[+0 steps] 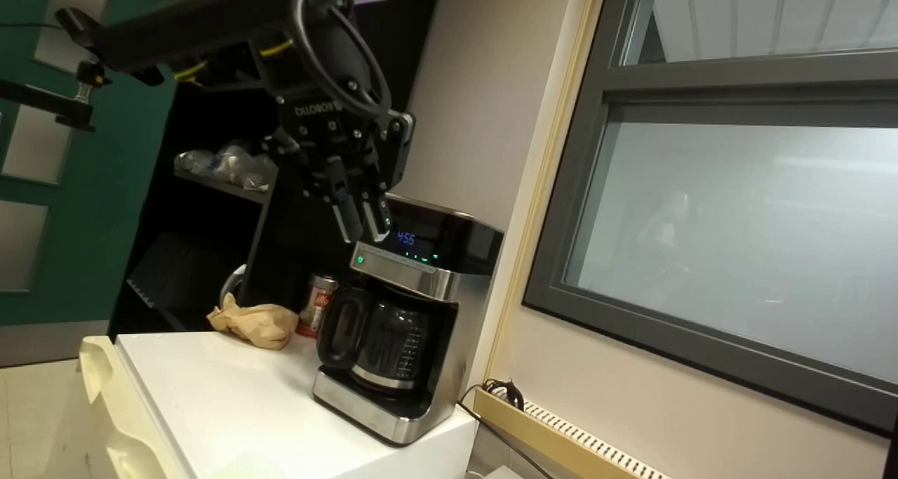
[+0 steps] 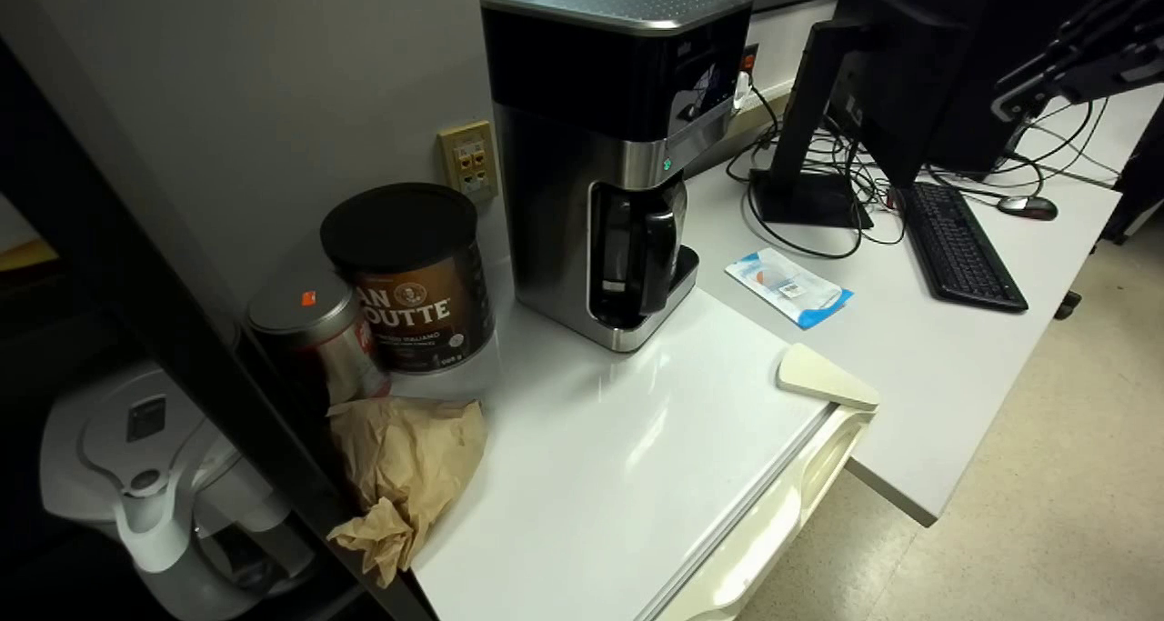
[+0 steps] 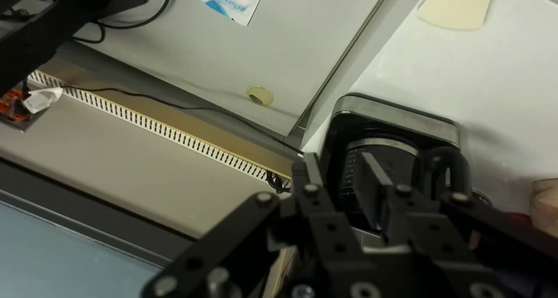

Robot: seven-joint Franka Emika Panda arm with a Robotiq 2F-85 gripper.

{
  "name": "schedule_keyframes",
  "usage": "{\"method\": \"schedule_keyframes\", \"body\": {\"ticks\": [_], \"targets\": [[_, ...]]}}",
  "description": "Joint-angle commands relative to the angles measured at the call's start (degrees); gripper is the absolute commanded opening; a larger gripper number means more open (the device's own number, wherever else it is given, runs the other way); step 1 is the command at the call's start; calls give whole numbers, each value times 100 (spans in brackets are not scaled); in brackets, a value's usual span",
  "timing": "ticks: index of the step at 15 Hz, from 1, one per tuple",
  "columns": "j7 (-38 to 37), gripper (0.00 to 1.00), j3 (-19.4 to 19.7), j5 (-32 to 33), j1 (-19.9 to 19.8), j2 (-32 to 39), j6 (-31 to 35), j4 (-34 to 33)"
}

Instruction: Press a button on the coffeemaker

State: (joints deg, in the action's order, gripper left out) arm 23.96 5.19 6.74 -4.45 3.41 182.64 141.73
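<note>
The black-and-silver coffeemaker (image 1: 473, 332) stands upright on the white cabinet, its bluish clock panel (image 1: 405, 239) and small green lights lit. It also shows in an exterior view (image 2: 555, 221) and, from its base up, in the wrist view (image 3: 396, 117). Its glass carafe (image 1: 396, 346) sits inside. My gripper (image 1: 365, 238) points down and overlaps the panel's left end in that view. A dark jointed shape (image 2: 1073, 66), likely my gripper, shows at the upper right, apart from the machine. In the wrist view the fingers (image 3: 338, 156) are parted with nothing between them; the panel is hidden there.
A brown paper bag (image 1: 256, 323) and a red-and-silver can (image 1: 317, 300) stand beside the machine. A large coffee tin (image 2: 409, 285) is behind them. A monitor stand (image 2: 805, 194), cables and a keyboard (image 2: 964, 244) are on the adjoining desk. A wall with a window is behind.
</note>
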Motion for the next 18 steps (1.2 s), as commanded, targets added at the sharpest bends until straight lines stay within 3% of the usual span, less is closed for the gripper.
{"method": "schedule_keyframes", "body": {"ticks": [1,2,9,18], "targets": [[-61,0,64,515,-36,466,549,-230],[-48,0,88,606,-38,575,640,-299],[115,0,1037,289,1071,1379,908,-1022],[-169,0,1383,5,2014,2285,798,-2025]]}}
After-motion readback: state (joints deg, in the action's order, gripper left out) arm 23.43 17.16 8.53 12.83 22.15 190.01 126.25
